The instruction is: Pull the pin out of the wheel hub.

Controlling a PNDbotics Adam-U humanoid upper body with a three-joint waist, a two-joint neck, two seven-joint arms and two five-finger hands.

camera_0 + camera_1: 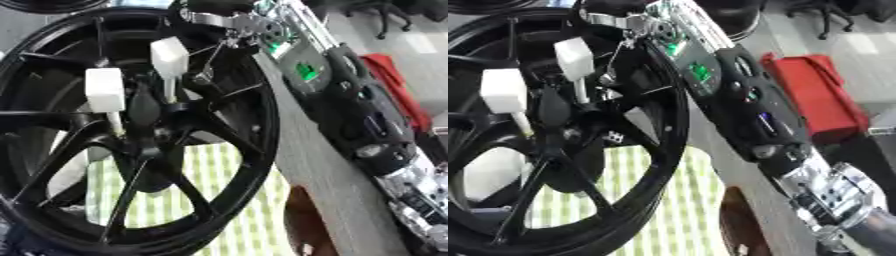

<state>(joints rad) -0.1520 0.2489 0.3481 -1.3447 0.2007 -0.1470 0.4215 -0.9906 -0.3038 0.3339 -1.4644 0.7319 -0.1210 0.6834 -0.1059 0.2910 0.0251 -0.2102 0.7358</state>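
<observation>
— Two white block-headed pins stand in the black spoked alloy wheel hub. Do you see both?

— Yes. One white block-headed pin sits higher and to the right, its thin pale shaft running down into the hub's centre. The other white block-headed pin is lower and to the left, its shaft also entering the hub.

— Where is the robot's right hand?

— The black and silver right hand is at the top of the view, just above and beside the upper pin. Its long black forearm with green lights runs down towards the lower right corner.

— Has it got hold of that pin?

— I cannot tell. The hand is near the pin's head, but the fingers are mostly cut off by the top edge and blurred, so their curl is not clear.

— And what is under the wheel?

— A green and white checked cloth shows through the spokes, with the grey floor beyond it. A red flat object lies beyond the arm on the right.

— The left hand?

— Not visible in either view.
</observation>
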